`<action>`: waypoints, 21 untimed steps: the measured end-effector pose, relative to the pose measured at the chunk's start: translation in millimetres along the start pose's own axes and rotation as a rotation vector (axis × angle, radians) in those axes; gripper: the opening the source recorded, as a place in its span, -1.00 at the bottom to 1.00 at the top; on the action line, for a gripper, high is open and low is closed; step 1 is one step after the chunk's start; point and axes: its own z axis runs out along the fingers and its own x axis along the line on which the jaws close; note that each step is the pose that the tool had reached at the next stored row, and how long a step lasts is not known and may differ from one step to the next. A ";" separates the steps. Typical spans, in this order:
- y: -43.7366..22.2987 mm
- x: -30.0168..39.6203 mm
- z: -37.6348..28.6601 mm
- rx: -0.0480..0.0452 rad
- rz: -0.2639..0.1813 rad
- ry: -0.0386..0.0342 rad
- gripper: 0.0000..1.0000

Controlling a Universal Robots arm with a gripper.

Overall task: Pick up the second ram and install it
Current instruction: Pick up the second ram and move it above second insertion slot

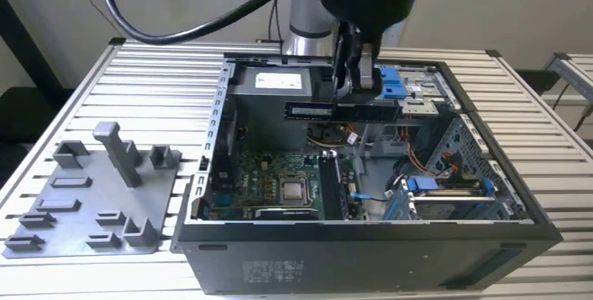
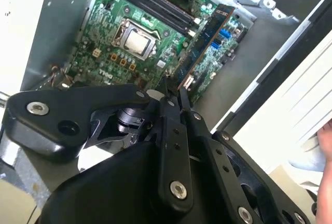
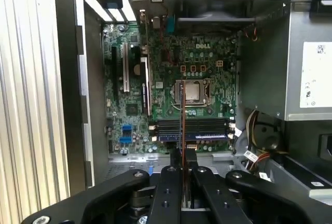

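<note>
The second ram (image 1: 310, 110) is hanging level above the open computer case (image 1: 371, 258), its middle hiding behind the gripper (image 1: 357, 95), which is clamping it between its fingertips. In the first wrist view it is showing edge-on, a thin line over the motherboard (image 3: 132, 117).

Slatted metal table (image 1: 139, 64): open computer case (image 1: 371, 258), grey holder tray (image 1: 82, 218) beside it.

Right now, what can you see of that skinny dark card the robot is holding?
The second ram is a thin, flat, dark board, long and narrow, with a pale label on one face. The gripper is shut on it, pinching both faces. It hangs level, on edge, above the motherboard of the open computer case, touching nothing else that I can see.
</note>
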 end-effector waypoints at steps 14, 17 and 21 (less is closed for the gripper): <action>-35.6 -1.7 0.5 -0.0009 0.000 0.0001 -0.73; -35.7 -1.7 0.6 -0.0009 0.000 0.0001 -0.73; -35.8 -1.7 0.6 -0.0009 0.000 0.0001 -0.73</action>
